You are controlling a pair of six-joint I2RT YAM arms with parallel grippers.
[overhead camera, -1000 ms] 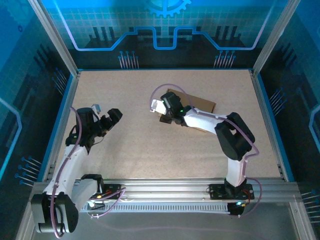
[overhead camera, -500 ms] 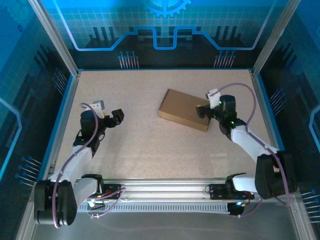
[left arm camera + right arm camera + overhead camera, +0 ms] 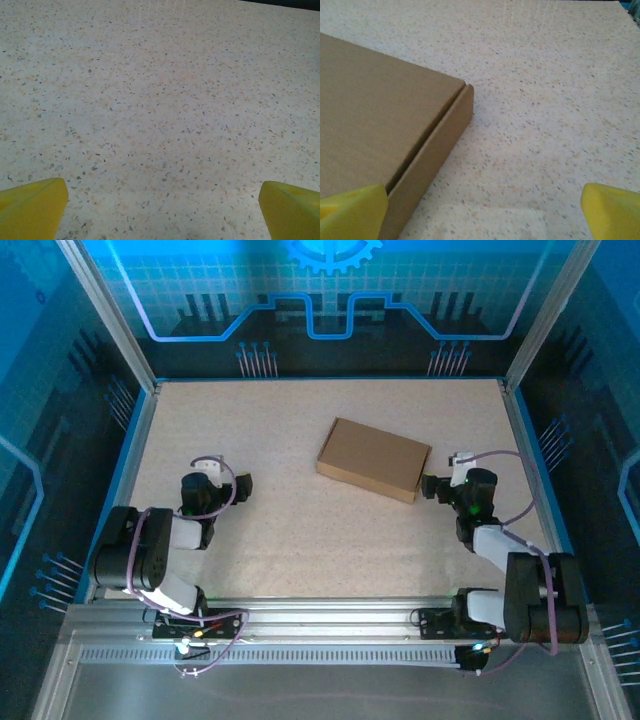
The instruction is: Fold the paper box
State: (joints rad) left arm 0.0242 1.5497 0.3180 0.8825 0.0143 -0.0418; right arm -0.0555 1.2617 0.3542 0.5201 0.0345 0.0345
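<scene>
1. One paper box lies closed on the speckled table, right of centre.
2. Right gripper sits just beside its right corner, jaws apart, empty.
3. Left gripper rests well apart from it, jaws wide.

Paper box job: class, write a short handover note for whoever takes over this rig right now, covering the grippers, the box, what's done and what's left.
Left gripper: open, empty, low over the bare table near its base.
Right gripper: open, empty, by the right end of the paper box.
Paper box: lies flat on the table, right of centre, lid down.
Done: the box looks folded and closed.
Left: probably only a check that the lid is seated; the right wrist view shows a thin seam at the corner.
</scene>
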